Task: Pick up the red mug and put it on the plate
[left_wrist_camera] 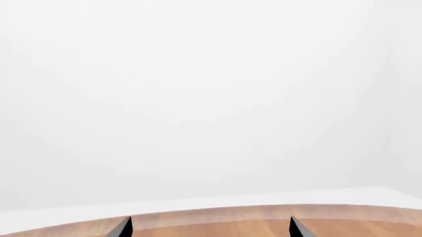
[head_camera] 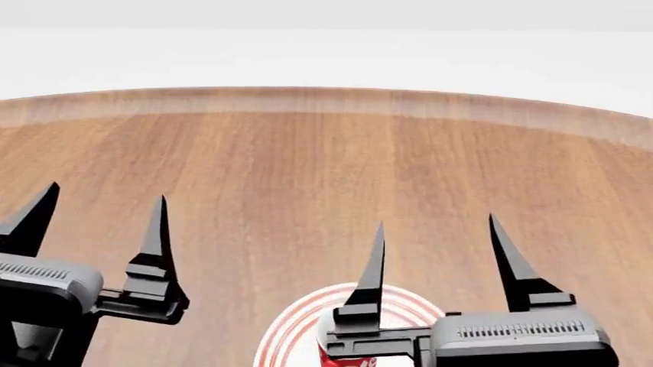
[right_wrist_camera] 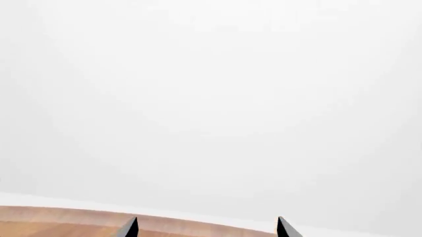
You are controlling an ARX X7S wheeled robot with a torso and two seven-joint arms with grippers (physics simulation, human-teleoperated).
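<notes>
Only my head view shows the red mug on the plate, bottom centre; both claws, left gripper and right gripper, spread empty.

Two black claws, tapered pointed fingers, ribbed grey housings

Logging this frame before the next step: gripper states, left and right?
Left gripper: open, holding nothing.
Right gripper: open, holding nothing; the red mug sits below it on the plate.

No text, labels, brands or numbers can be read anywhere.
</notes>
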